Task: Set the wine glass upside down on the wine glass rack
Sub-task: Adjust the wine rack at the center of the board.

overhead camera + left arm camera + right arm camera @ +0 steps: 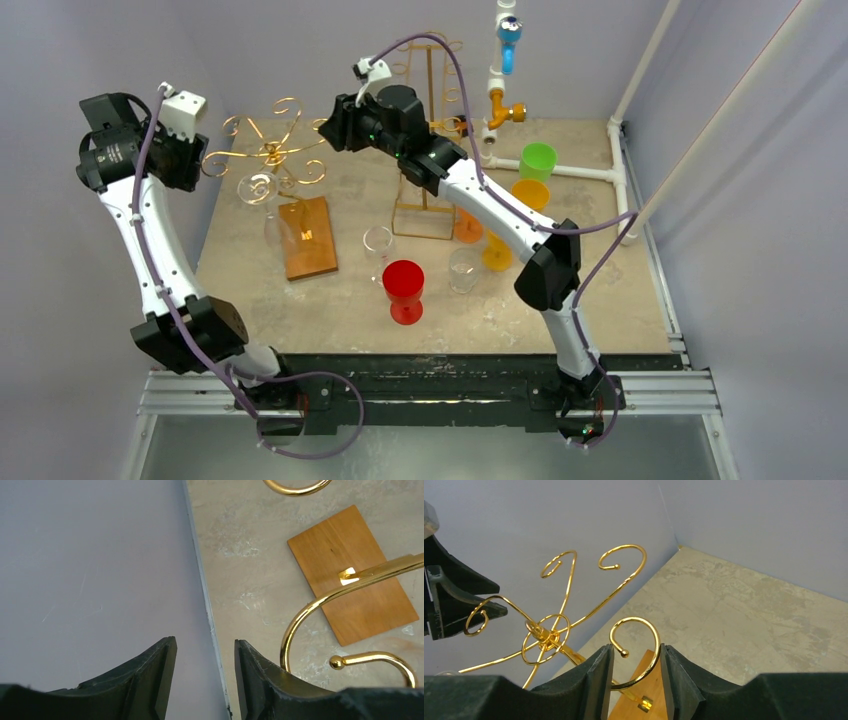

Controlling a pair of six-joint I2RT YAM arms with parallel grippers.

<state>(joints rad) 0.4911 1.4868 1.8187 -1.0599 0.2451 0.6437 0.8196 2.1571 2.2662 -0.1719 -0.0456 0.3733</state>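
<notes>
The gold wire wine glass rack (268, 150) stands on a wooden base (308, 237) at the back left. A clear wine glass (260, 190) appears to hang from its near-left arm, foot up and bowl down. A second clear wine glass (378, 243) stands upright mid-table. My left gripper (193, 163) is open and empty beside the rack's left side, over the table's left edge (205, 645). My right gripper (325, 126) is at the rack's right side. Its jaws stand a little apart (636, 650), and a curled rack hook (644, 625) shows in the gap just beyond the fingertips.
A red goblet (404, 290) and a clear cup (463, 268) stand near the front. Orange (468, 226), yellow (497, 252) and green (537, 160) cups stand to the right. A second gold stand (425, 215) is behind them. White pipes (560, 172) run along the back right.
</notes>
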